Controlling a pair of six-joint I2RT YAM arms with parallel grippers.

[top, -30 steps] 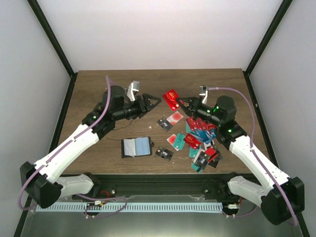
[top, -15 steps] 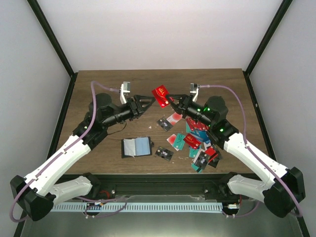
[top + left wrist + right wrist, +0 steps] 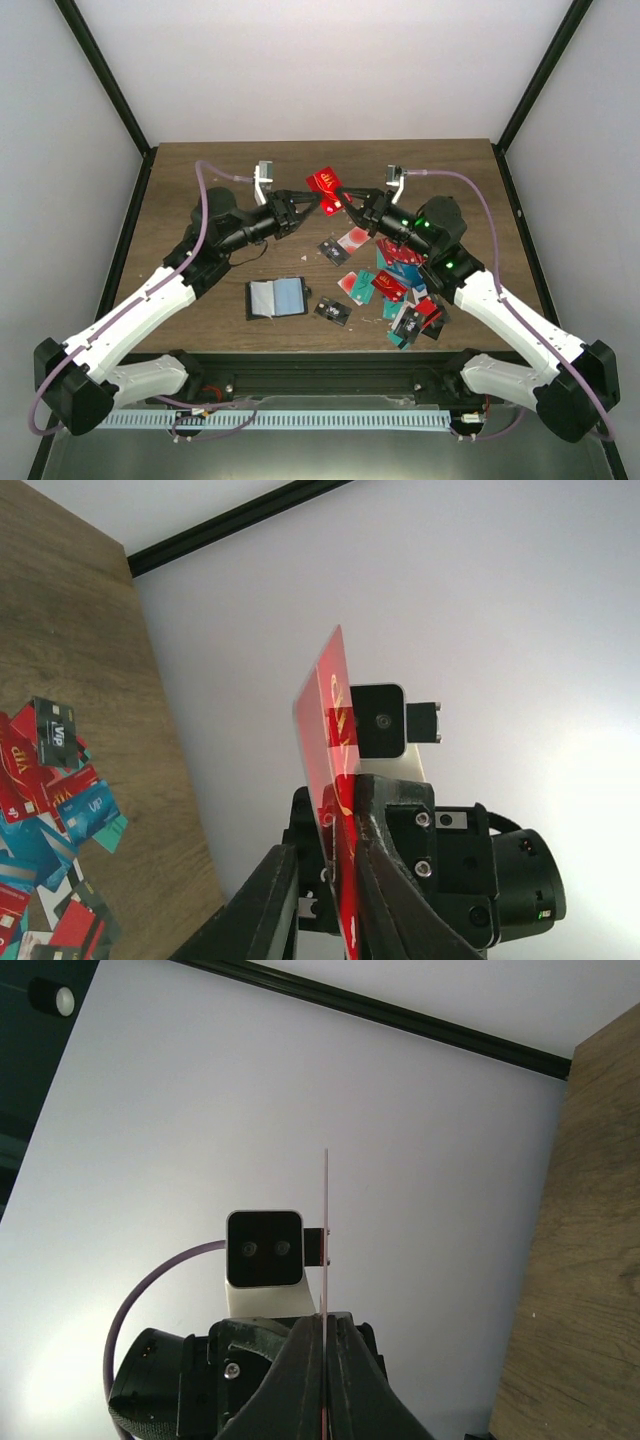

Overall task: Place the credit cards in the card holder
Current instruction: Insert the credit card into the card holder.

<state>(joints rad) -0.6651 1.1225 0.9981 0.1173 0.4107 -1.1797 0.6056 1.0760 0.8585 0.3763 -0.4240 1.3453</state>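
– Red card [image 3: 325, 181], up in the air over the back half of the table [image 3: 200, 170], between the two arms. Log that first.
– Who has it?
– Right gripper [image 3: 347, 199]. In its own wrist camera the card is edge-on, a thin line rising straight out from between the two fingers, and they press on it from both sides. Closed on it.
– And the left gripper [image 3: 313, 203]?
– Nose to nose with the right one, tips at the same card. In its wrist view the card stands tilted between its fingers [image 3: 262, 905], with the lower edge down in the gap. A sliver of light shows between one finger and the card. It is not pinching the card yet, only sitting around it.
– Mark it not pinching yet. Card holder [image 3: 275, 298]?
– Flat on the table, unfolded, pale inside facing up. It's near the front edge, toward the left arm's side, well apart from both grippers. Cannot tell whether any card sits in it.
– Other cards?
– Pile [image 3: 402, 285] of red, teal, blue and black ones, overlapping, right of the holder and partly under the right arm. Some loose ones too. One black card [image 3: 332, 311] is just beside the holder's right edge. Another black one [image 3: 333, 249] and a white card with a red circle [image 3: 354, 238] lie further back, below the raised card.
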